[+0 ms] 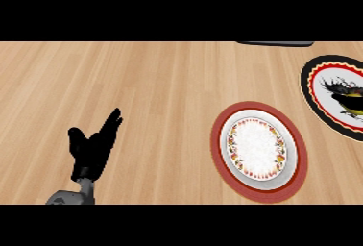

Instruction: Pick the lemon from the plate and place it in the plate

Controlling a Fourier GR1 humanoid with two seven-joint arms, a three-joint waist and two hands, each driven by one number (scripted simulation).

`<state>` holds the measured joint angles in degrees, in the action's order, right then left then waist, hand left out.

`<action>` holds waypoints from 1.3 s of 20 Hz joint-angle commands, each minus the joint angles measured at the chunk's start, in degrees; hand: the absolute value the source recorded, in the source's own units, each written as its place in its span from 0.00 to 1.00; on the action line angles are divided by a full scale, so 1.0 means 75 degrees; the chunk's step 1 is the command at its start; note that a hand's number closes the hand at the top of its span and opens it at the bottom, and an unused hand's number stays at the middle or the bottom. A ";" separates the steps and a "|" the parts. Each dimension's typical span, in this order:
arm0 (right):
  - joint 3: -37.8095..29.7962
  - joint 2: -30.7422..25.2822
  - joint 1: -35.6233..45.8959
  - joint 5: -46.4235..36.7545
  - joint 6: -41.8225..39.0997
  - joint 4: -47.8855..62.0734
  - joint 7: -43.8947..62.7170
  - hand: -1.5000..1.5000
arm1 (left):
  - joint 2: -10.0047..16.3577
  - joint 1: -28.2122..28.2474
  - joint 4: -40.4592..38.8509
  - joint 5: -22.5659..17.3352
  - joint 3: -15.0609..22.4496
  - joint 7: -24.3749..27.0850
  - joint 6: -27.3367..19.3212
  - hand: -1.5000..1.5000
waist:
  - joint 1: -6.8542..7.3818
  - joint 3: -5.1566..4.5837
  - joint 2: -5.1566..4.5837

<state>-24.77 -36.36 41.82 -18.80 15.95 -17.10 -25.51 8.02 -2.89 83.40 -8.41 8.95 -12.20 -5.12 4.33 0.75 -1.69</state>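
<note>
One lemon shows only as a yellow patch cut off by the view's right edge. It lies on the white middle of a black-rimmed plate, among dark markings painted there. That plate also runs out of view on the right, so only its left part is visible, with a thin yellow line and a red ring inside the black band.

Just beside it, lower and to the left but not touching, lies a red-rimmed plate. It has a white centre ringed by a small red and yellow pattern, and nothing rests on it.

Both plates sit on the pale wooden bench. A dark flat object shows at the bench's far edge, too little of it to identify.

Well apart from both plates, at the lower left, the left hand rests released, fingers straight and pointing up, holding nothing.
</note>
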 commanded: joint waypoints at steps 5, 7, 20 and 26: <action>-0.1325 -0.0375 0.0207 0.1292 -0.0851 0.0396 -0.1113 0.00 | 0.0120 0.0350 -0.0208 -0.0152 -0.0107 0.0120 0.0272 0.50 | -0.0096 -0.0041 -0.0001; -0.1577 -0.0573 0.0302 0.1532 -0.1081 0.0538 -0.0996 0.00 | 0.0025 0.0106 -0.0359 -0.0072 -0.0131 -0.0009 0.0109 0.50 | -0.0174 -0.0045 0.0005; -0.1525 -0.1471 -0.1641 0.1684 -0.5042 0.0947 -0.2509 0.00 | 0.0013 0.0548 -0.0093 -0.0100 -0.0265 0.0057 0.0095 0.50 | -0.0405 -0.0061 0.0130; -0.1130 -0.1770 -0.2249 0.1286 -0.5224 0.0931 -0.2912 0.00 | -0.0143 0.0664 -0.0026 0.0137 -0.0076 0.0070 -0.0012 0.50 | -0.0397 -0.0061 0.0143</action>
<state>-34.85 -48.50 28.67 -7.61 -19.92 -10.25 -43.90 8.14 -0.16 84.09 -8.29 6.90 -11.60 -4.85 1.50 0.53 -0.42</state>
